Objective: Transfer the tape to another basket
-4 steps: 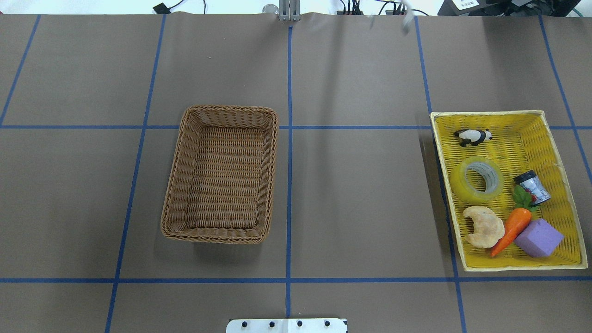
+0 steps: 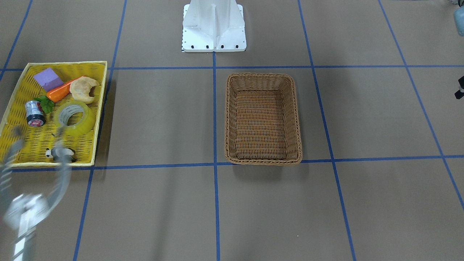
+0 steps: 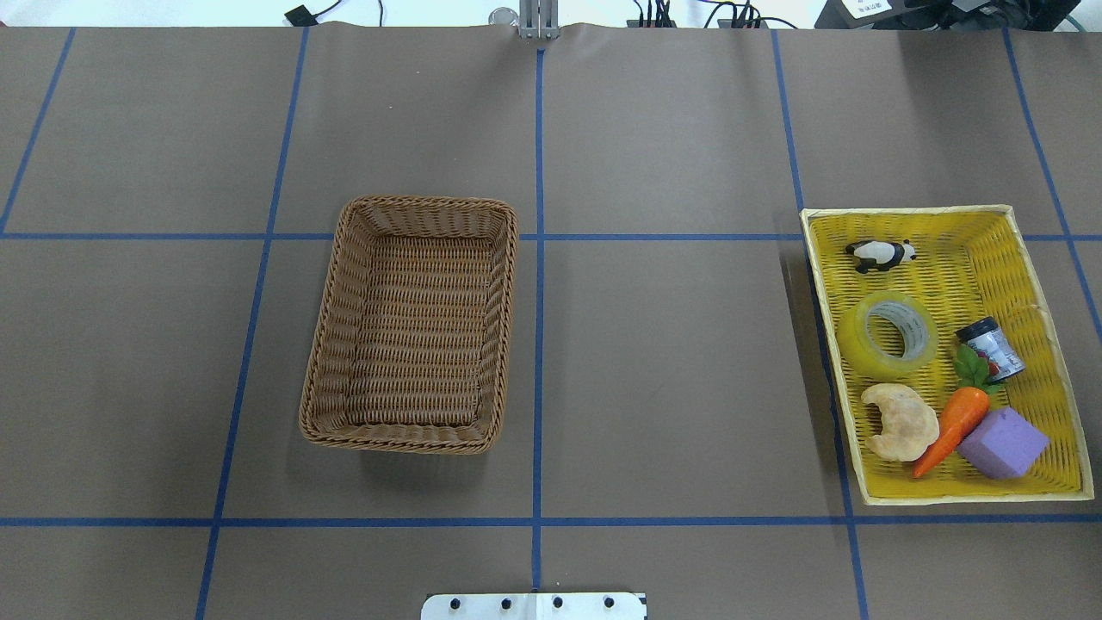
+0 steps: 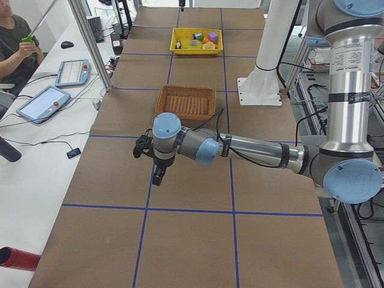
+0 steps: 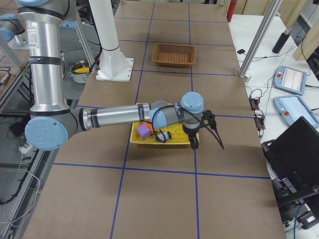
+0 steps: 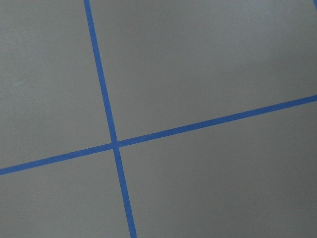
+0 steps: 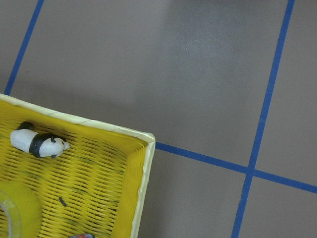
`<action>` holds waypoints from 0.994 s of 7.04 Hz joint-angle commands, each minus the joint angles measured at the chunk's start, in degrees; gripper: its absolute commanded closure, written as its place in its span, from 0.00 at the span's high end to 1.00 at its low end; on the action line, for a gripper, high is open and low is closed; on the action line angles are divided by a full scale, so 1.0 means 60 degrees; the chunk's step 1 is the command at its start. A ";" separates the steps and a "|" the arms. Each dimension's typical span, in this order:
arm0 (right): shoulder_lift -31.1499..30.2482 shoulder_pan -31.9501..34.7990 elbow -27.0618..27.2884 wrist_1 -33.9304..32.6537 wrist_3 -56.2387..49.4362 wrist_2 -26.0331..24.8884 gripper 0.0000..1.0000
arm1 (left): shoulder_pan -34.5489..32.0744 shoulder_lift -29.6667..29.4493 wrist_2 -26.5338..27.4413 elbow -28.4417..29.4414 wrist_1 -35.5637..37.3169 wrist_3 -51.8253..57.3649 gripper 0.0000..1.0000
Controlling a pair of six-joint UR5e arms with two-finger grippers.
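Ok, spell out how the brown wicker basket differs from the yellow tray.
Colour: the brown basket is dark wicker, the yellow tray bright yellow with a pale rim. Contents: the brown basket holds nothing; the yellow tray holds the tape, a panda figure and other small items. Corners: the brown basket's are rounded, the yellow tray's square. Both are rectangular and woven.

A robotics lab: grid-taped table [image 4: 192, 240], teach pendants [image 4: 41, 103], seated operator [image 4: 13, 43].
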 commanded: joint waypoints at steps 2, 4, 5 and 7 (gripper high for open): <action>-0.0006 0.0000 -0.0049 0.0020 -0.0014 -0.0029 1.00 | 0.0000 0.0012 -0.0001 0.0008 -0.0037 -0.0029 0.98; 0.0009 -0.0044 -0.0049 0.0020 -0.0015 -0.0146 1.00 | 0.0000 0.0012 -0.0001 0.0009 -0.0037 -0.0044 0.99; 0.0009 -0.0073 -0.0049 0.0035 -0.0015 -0.0117 1.00 | 0.0000 0.0012 -0.0001 -0.0035 -0.0051 -0.0044 0.98; 0.0009 -0.0263 -0.0049 0.0049 -0.0015 -0.0161 1.00 | 0.0000 0.0012 -0.0001 -0.0035 -0.0051 -0.0044 0.99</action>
